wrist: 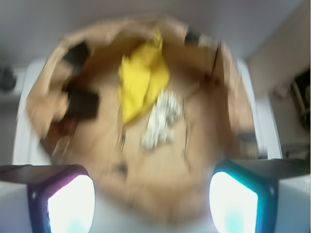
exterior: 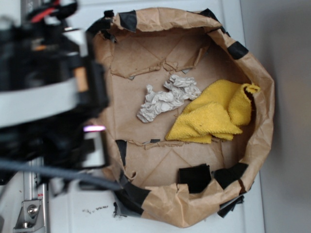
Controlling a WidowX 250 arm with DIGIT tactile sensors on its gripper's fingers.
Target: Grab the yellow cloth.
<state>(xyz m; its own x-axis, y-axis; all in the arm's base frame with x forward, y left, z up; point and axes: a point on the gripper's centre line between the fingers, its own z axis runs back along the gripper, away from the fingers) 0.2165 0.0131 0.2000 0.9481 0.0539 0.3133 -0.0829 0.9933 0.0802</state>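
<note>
The yellow cloth (exterior: 217,113) lies rumpled on the floor of a brown paper basin (exterior: 146,160), against its right wall. In the blurred wrist view the yellow cloth (wrist: 142,82) sits far ahead, near the basin's back. My gripper (wrist: 151,201) is open, with nothing between its two glowing fingers (wrist: 70,204), and it hangs well above the basin's near rim. In the exterior view the gripper's black body (exterior: 73,111) stands at the basin's left edge, its tips hidden.
A crumpled whitish-grey paper wad (exterior: 167,97) lies just left of the cloth, touching it; the wad (wrist: 162,119) also shows in the wrist view. Black tape patches (exterior: 194,177) line the basin's rim. A white surface (exterior: 272,213) surrounds the basin.
</note>
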